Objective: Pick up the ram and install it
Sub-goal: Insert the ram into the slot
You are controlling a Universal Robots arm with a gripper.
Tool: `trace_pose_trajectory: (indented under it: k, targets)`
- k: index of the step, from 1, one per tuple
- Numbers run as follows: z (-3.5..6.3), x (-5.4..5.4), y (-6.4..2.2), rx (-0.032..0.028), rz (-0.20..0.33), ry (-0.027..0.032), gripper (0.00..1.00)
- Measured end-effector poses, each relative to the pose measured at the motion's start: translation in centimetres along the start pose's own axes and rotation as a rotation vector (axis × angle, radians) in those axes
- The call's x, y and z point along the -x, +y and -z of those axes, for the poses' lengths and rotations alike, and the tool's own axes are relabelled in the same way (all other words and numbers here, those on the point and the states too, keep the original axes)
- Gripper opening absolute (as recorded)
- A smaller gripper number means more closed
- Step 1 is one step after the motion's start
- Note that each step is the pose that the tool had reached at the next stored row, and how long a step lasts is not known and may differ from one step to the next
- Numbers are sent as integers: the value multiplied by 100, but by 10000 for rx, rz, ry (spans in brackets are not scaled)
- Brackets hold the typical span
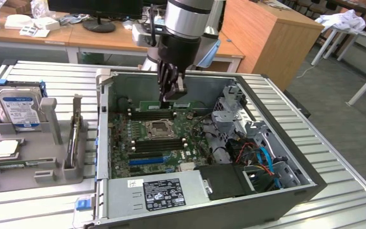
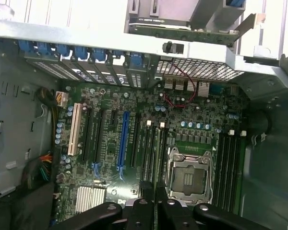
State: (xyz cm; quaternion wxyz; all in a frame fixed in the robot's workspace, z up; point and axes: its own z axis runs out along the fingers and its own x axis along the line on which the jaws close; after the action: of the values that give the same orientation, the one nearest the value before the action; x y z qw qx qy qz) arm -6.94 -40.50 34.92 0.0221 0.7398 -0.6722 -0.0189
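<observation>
As seen from the exterior view, got the tool (image 1: 172, 98) reaching straight down into the open case (image 1: 132, 88), at 12 o'clock of the CPU socket (image 1: 158, 129). Clenched nearly all the way, pinching the ram (image 1: 190, 103) around its middle. Holds the ram level, lengthwise along the memory slots (image 1: 148, 114) at the far edge of the motherboard (image 1: 192, 143), with green board showing at 3 and 9 o'clock of the fingers (image 1: 178, 89). Can't tell whether touching a slot or hanging just above one. Can't read any label or chips on it from this angle.

From the wrist view, seeing black fingers (image 2: 143, 213) close together over the motherboard, beside the socket. Only a dark sliver between them; can't confirm that as the ram.

Elsewhere: seeing a silver hard drive (image 1: 17, 107) upright in a grey holder (image 1: 49, 162) on the counter (image 1: 49, 76), at 9 o'clock of the case, well apart from the tool. Power supply (image 1: 160, 193) at 6 o'clock of the socket. Blue and orange cables (image 1: 266, 160) at 4 o'clock, partly tucked under the drive cage (image 1: 234, 112). Can't see the arm (image 1: 184, 21) above the wrist joint, cut off at the 12 o'clock edge.
</observation>
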Motion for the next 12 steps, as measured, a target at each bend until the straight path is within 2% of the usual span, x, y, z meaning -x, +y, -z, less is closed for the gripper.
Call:
trace_pose_trajectory:
  k: [9, 12]
  targets:
    - [-163, 0, -10, -5, -126, -6, 13]
    - [-215, 0, -13, -28, -228, -9, 13]
